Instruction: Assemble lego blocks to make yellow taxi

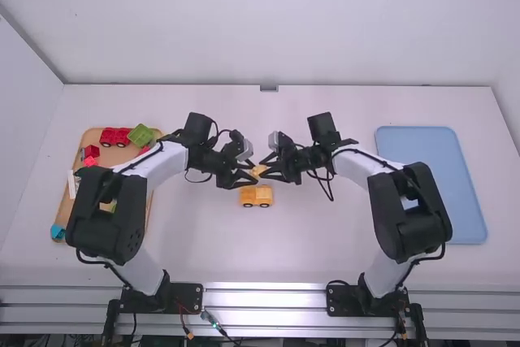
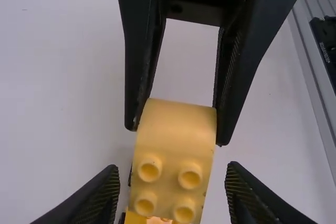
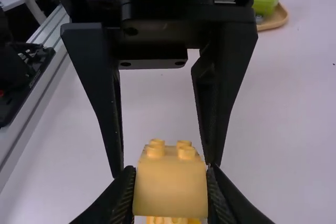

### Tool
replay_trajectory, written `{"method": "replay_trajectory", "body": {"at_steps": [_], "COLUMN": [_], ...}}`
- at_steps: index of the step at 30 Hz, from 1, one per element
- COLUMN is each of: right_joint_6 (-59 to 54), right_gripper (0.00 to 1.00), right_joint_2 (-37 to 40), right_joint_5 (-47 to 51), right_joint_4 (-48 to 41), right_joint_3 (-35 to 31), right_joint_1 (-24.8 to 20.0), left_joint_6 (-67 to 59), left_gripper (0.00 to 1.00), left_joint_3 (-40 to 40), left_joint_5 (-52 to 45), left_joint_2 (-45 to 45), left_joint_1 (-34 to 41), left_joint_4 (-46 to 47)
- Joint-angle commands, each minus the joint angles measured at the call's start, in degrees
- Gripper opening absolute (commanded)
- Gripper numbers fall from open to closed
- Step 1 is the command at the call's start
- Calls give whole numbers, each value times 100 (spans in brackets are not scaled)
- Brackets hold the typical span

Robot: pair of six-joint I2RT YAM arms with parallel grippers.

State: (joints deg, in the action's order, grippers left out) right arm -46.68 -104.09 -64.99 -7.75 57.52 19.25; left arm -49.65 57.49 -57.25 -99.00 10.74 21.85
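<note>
Above the table's middle, the left gripper (image 1: 246,174) and right gripper (image 1: 270,171) face each other at a small yellow block (image 1: 258,171). In the right wrist view the right gripper (image 3: 170,190) is shut on the yellow block (image 3: 170,187), one finger against each side. The left gripper (image 2: 172,195) stands open around the studded end of the block (image 2: 173,156) in the left wrist view, with gaps beside it. A yellow wheeled piece (image 1: 256,195) stands on the table just nearer the camera; its studs show partly behind the held block.
A wooden tray (image 1: 151,209) at the left holds red wheeled pieces (image 1: 114,136), a green block (image 1: 140,135) and several other blocks, partly under the left arm. At the right lies a blue tray (image 1: 431,152), partly behind the right arm.
</note>
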Motion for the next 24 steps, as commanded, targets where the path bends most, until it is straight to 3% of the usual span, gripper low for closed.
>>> {"method": "replay_trajectory", "body": {"at_steps": [1,11,19,22,23,24], "right_joint_6": [-11,-11,-11,-7,-11,-11], "right_gripper": [16,18,23,47,66,78], "right_joint_2": [-15,-15,-15,-15,-15,-15], "right_joint_5": [-120,-122,-125,-122,-122,-125], "right_joint_4": [-9,-7,-2,31,46,46], "right_joint_3": [66,66,66,66,66,66], "right_joint_1": [31,31,31,31,31,31], "left_joint_6": [-125,-125,-125,-122,-129,-149], "left_gripper": [49,31,24,23,23,23], "left_joint_3": [105,105,105,105,105,105], "left_joint_5": [-181,-181,-181,-160,-155,-138], "left_joint_2": [-46,-46,-46,-46,-46,-46], "left_joint_1": [20,20,20,20,20,17], "left_joint_4": [22,20,17,13,20,24]}}
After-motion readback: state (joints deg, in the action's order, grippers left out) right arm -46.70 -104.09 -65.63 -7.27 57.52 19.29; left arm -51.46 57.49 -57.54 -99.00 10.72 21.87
